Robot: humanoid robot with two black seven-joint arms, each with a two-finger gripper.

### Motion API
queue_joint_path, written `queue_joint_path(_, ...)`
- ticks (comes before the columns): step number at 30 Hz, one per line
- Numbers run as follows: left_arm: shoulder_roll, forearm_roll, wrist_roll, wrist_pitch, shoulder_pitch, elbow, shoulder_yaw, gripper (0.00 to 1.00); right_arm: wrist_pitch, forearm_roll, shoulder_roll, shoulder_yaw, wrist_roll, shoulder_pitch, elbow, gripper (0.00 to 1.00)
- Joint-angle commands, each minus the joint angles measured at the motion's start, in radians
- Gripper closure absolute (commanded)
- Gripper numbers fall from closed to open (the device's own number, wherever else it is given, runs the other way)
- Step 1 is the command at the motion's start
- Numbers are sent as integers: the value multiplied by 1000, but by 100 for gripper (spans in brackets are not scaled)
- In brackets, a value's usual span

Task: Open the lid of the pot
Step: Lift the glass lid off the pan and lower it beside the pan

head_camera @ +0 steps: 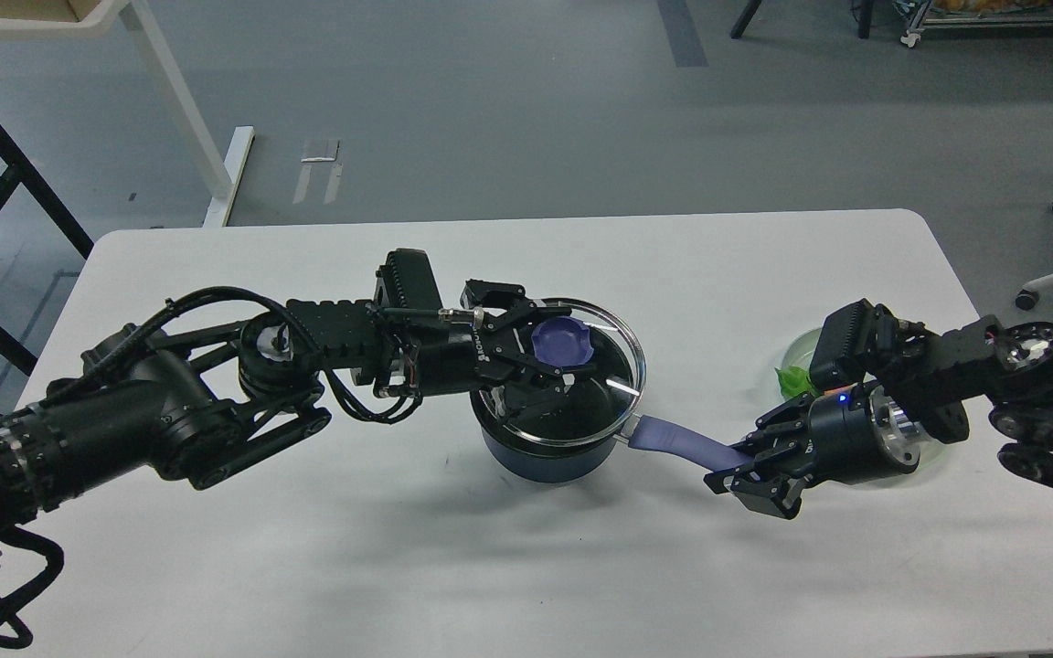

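Note:
A dark blue pot (pixel 540 455) stands in the middle of the white table (pixel 398 548). Its purple handle (pixel 673 440) points right. My right gripper (pixel 744 464) is shut on the end of that handle. A round glass lid (pixel 616 366) with a purple knob (pixel 561 342) is raised a little above the pot and shifted up and right of its rim. My left gripper (pixel 552 352) is shut on the knob and holds the lid.
A clear dish with green leaves (pixel 796 364) sits behind my right arm near the table's right edge. Table legs and a black frame stand on the floor beyond the far left corner.

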Motion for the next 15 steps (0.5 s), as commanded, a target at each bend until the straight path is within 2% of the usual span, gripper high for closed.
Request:
queue_joint_path(1,35,-6,0,0,-24,-33,-2,67,-1,0,-2,-1,0,0,0,71)
queue_joint_path(9,245,-82,0,2,-35,-159,-3,67,-1,0,0,-1,0,0,0,71)
queue_joint_path(15,405,-119,0,35,-9,-180,0,67,-1,1,0,-1,0,0,0,71)
